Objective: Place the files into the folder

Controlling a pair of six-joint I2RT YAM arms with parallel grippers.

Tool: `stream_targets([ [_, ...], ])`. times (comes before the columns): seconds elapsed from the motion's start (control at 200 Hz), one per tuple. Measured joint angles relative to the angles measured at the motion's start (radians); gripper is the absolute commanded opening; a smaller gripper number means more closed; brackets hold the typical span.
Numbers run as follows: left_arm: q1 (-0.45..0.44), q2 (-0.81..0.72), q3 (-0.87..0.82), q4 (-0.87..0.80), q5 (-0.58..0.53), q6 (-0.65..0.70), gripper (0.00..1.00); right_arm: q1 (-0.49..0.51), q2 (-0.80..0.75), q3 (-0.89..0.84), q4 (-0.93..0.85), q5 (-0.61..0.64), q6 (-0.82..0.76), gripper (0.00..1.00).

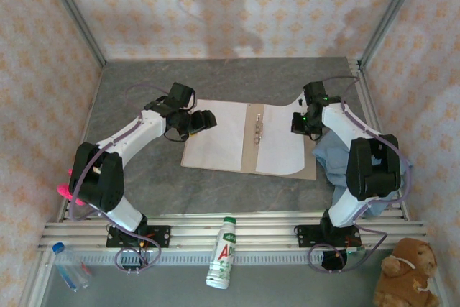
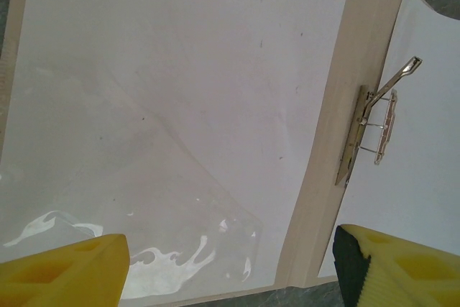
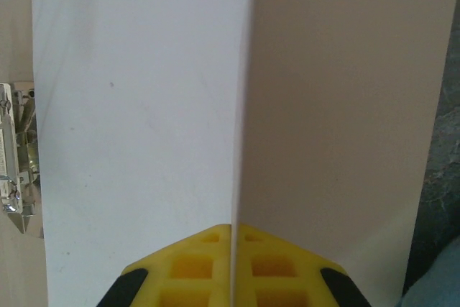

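Bottle (image 1: 222, 253) label with red "A"; white sheet (image 3: 136, 106) in right pincer (image 3: 231, 229)

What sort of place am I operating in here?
Probably a robot test booth, not an office: patterned wall panels in an aluminium frame, arm bases bolted to slotted rails, and props, a teddy bear and a bottle, at the near edge.

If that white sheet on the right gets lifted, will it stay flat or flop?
Probably floppy: the sheet curves up where the right tool pinches its edge. Likely very light: edge-on it is thin as a line. It may slide easily on the folder's smooth face.
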Motion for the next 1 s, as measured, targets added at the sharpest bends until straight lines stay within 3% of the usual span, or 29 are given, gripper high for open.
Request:
stream_targets([
  [1.001, 0.000, -0.010, -0.004, -0.005, 0.000, 0.006, 0.76, 0.000, 0.054, 0.036, 0.009, 0.006, -0.093, 0.00],
])
